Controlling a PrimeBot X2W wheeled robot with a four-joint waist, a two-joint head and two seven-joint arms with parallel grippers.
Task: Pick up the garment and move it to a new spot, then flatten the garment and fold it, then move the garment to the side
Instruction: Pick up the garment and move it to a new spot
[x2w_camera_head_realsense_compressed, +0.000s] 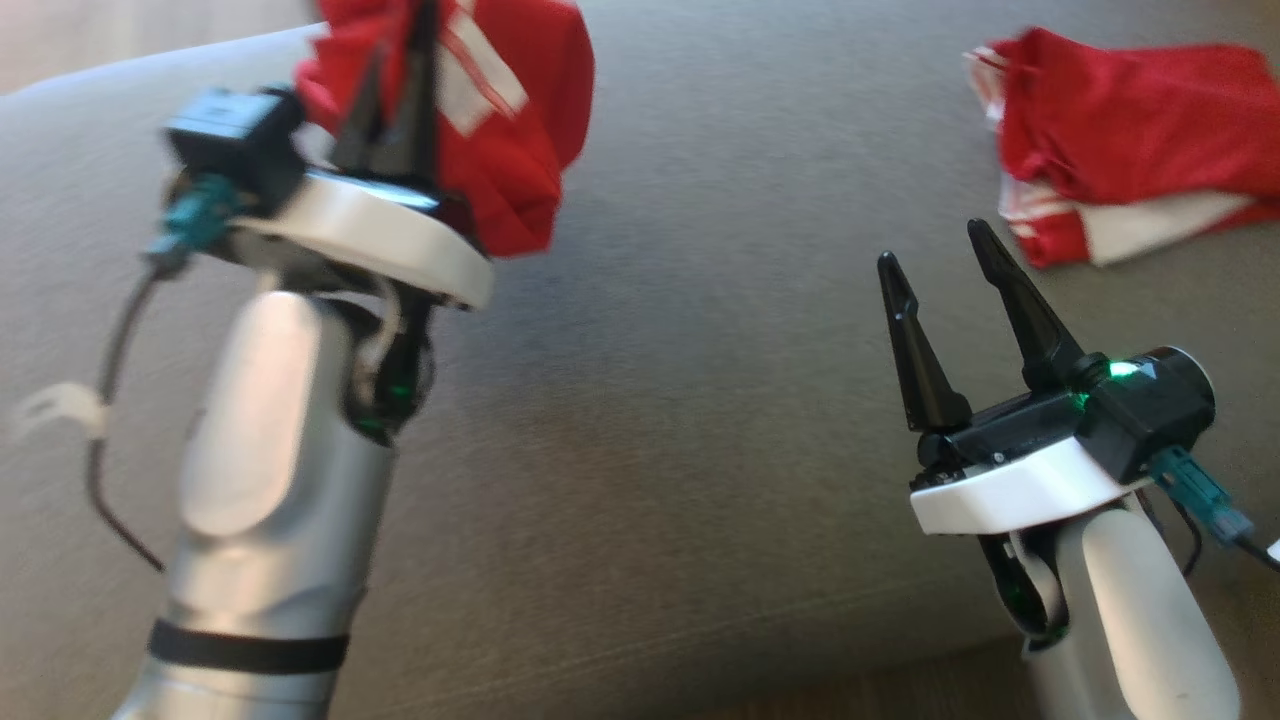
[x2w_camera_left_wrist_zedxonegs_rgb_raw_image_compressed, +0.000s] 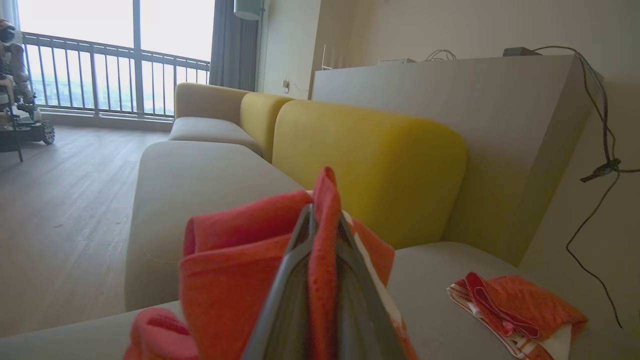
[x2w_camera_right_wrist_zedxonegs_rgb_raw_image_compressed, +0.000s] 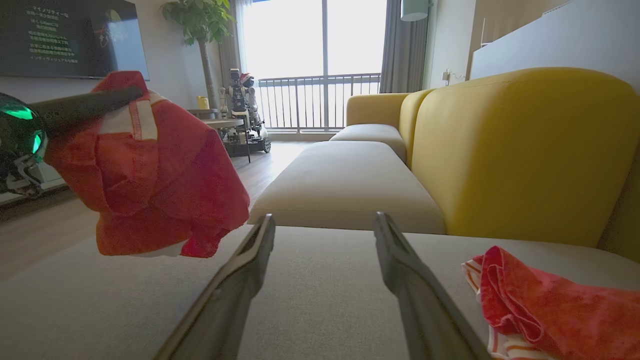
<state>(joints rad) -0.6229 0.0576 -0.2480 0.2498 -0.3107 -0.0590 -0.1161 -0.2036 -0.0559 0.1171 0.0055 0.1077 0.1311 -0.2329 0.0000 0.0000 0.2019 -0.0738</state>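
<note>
Another red cloth lies roughly folded on the grey sofa seat (x2w_camera_head_realsense_compressed: 700, 400), at the far right in the head view and close to the yellow backrest (x2w_camera_left_wrist_zedxonegs_rgb_raw_image_compressed: 370, 170). Red cloth sits on top, with a white panel and striped trim peeking out along its near and left edges. The picture is soft with blur, so I take the bundle in the left end effector for the jersey on the strength of its white parts alone; no chest print faces the cameras.

The left end effector (x2w_camera_head_realsense_compressed: 405, 60) is raised above the seat with its fingers pinched on the garment — a bunched bundle with a white stripe, hanging clear of the cushion. The right end effector (x2w_camera_head_realsense_compressed: 932, 245) has its fingers spread wide and holds nothing. It hovers just short of the folded cloth, fingers pointing past its left side, over bare seat.

The jersey looks light, thin and wholly limp, so it should sag and unfold as it hangs and carry no shape of its own. A pinch on a single layer would likely drag the rest along the seat. A hold on the thicker trimmed edge — collar or sleeve hem — seems safer, since the doubled cloth gives the narrow fingers more to bite and is less likely to slip. It should tolerate rough handling.
</note>
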